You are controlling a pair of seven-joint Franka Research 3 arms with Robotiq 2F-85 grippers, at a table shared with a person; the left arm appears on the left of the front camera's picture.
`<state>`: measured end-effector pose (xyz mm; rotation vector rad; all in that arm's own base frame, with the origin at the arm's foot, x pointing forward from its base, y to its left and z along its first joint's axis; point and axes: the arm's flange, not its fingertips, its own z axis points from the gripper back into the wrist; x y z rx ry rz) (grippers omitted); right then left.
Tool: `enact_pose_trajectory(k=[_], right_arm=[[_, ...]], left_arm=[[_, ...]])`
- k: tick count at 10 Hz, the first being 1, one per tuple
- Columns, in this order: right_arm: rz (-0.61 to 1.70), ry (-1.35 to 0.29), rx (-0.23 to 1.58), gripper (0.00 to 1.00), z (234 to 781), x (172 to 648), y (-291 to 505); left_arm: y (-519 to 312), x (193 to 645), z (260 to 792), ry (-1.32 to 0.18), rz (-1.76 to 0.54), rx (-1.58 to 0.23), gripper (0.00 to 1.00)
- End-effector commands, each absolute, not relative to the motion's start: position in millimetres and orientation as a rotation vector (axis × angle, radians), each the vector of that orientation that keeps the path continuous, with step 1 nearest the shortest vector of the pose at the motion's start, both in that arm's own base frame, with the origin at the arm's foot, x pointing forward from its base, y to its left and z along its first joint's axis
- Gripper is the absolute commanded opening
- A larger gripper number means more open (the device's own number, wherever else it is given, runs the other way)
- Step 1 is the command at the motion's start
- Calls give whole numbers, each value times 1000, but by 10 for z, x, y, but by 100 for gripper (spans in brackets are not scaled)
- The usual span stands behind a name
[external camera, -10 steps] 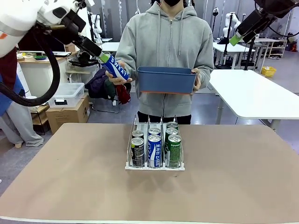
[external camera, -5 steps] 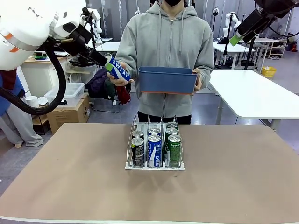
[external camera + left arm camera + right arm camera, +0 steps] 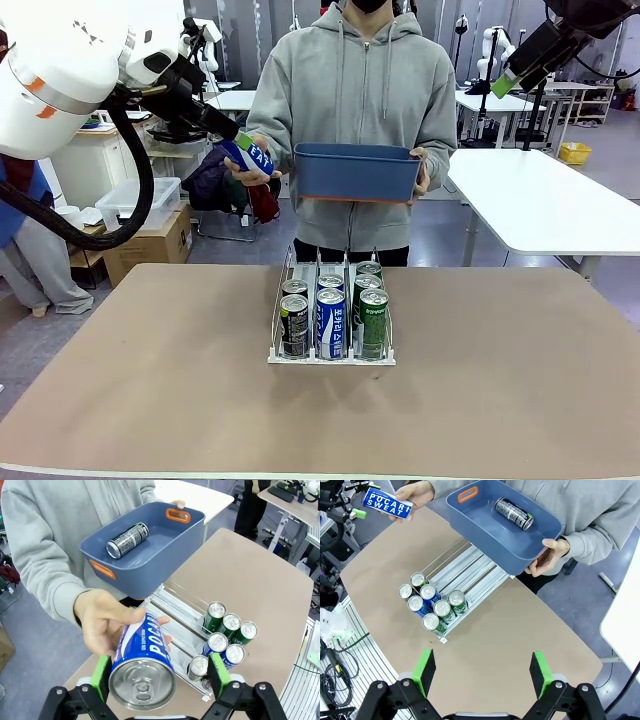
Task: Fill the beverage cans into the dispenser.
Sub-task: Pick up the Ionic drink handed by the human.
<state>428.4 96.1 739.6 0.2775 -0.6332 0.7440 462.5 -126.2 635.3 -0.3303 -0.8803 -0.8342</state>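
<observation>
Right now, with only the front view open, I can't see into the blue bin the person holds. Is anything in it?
Observer: One black can lies on its side in the blue bin.
Operator: Is the left tool gripping the blue-and-white can?
Observer: No. The left tool stands open around the blue-and-white can, a gap on one side; the person's hand holds it.
Operator: And the right tool?
Observer: The right tool is open and empty, above the table.

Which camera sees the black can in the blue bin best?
The left wrist view: the black can lies close, silver top and side showing, in the blue bin. The right wrist view looks down on it from farther off. The front view faces the bin's wall.
</observation>
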Motion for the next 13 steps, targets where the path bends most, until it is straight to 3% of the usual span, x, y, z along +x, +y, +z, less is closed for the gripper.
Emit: enact_pose_trajectory(k=[1, 4, 5, 6, 7, 12, 13], right_arm=[[757, -635, 298, 100, 7391, 4279, 953], [757, -635, 298, 100, 7391, 4279, 953], [757, -635, 298, 100, 7391, 4279, 953], [757, -635, 298, 100, 7391, 4279, 953], [757, -635, 298, 100, 7391, 4279, 953], [757, -635, 298, 100, 7391, 4279, 953], [757, -635, 298, 100, 7391, 4279, 953]], left_arm=[[-1231, 4669, 6307, -908, -866, -355, 100], [-1259, 4626, 6355, -884, -843, -329, 100], [-1257, 4626, 6356, -885, -862, -324, 94], [-1253, 4600, 6371, -861, -848, -316, 80], [-1249, 4611, 6379, -857, -848, -298, 74], [-1239, 4619, 6372, -820, -853, -269, 20], [-1248, 4615, 6375, -821, -858, -256, 38]])
